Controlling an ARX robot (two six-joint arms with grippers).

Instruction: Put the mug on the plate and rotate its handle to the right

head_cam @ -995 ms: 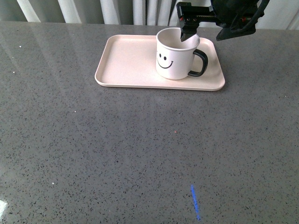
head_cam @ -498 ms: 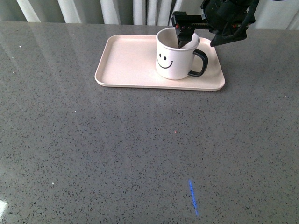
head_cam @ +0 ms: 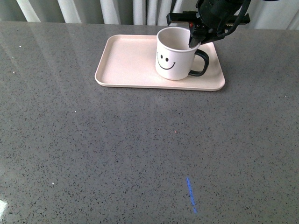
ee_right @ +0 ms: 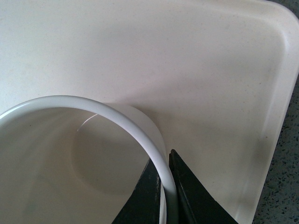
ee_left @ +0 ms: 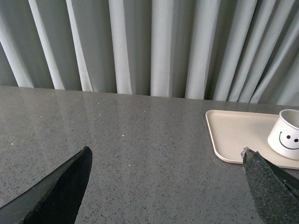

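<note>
The glossy cream-white cylindrical mug [head_cam: 175,56] stands upright on the right half of the flat, pale pink, round-cornered plate [head_cam: 126,60], its thick black C-shaped handle [head_cam: 202,63] pointing right, on a speckled grey polished surface [head_cam: 140,149]. The right arm angles down from the far side, and the right pincer [head_cam: 193,41] pinches the mug's thin rim near the handle, one finger inside and one outside. The left pincer [ee_left: 166,150] hovers well apart, spread wide.
</note>
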